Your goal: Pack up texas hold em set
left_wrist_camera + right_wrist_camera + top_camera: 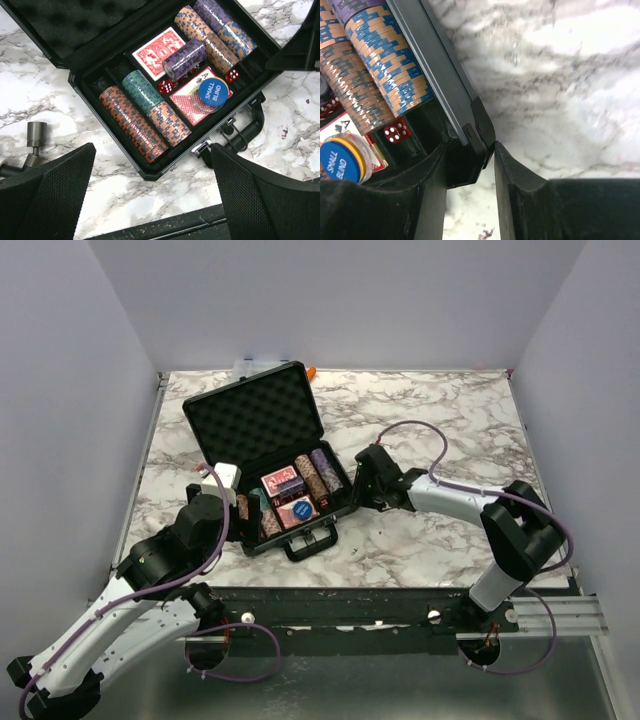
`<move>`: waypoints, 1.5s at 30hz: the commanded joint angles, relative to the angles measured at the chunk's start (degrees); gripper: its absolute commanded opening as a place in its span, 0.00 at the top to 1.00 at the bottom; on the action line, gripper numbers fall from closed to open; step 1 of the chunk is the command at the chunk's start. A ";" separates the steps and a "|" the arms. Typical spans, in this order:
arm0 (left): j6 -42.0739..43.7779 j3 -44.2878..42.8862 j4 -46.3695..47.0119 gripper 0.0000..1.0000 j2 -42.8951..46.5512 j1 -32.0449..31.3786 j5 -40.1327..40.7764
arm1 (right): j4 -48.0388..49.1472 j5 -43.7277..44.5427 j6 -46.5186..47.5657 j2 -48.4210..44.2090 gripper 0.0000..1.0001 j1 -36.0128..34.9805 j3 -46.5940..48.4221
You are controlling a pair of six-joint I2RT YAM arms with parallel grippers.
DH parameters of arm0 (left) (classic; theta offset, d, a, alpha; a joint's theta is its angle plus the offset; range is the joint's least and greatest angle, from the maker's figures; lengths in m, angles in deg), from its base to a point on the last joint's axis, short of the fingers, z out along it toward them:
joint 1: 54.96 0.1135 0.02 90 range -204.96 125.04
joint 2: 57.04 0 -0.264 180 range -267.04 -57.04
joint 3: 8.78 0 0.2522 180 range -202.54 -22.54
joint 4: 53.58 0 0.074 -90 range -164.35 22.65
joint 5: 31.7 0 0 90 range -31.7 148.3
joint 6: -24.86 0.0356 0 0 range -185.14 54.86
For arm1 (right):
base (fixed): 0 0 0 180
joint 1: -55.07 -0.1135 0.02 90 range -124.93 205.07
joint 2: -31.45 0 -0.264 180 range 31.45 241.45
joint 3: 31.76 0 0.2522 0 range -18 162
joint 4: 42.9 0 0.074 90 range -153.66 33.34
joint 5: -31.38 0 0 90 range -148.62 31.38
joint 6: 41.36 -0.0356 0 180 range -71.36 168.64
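Packing looks nearly done: chip stacks (145,112), card decks (159,50), button (213,93) and dice (165,87) sit in the briefcase (255,420) on the tabletop (450,410) (lid not yet shut); right hand (470,165) straddles its corner, left hand (152,165) hovers released.

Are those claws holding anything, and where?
Left gripper: nothing. Right gripper straddles the briefcase wall at its right front corner; whether it clamps cannot be told.

Top external: high, behind the near edge of the table (450,420), angled down, whole briefcase (255,420) seen far. Left wrist: close above its front-left, facing down. Right wrist: closest, at its front-right corner. All share the small-blind button (213,91).
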 commanded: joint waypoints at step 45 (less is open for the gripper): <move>-9.00 -42.47 15.41 0.14 -47.79 59.23 -41.30 | -0.75 -11.12 5.43 -25.99 0.29 4.15 -17.29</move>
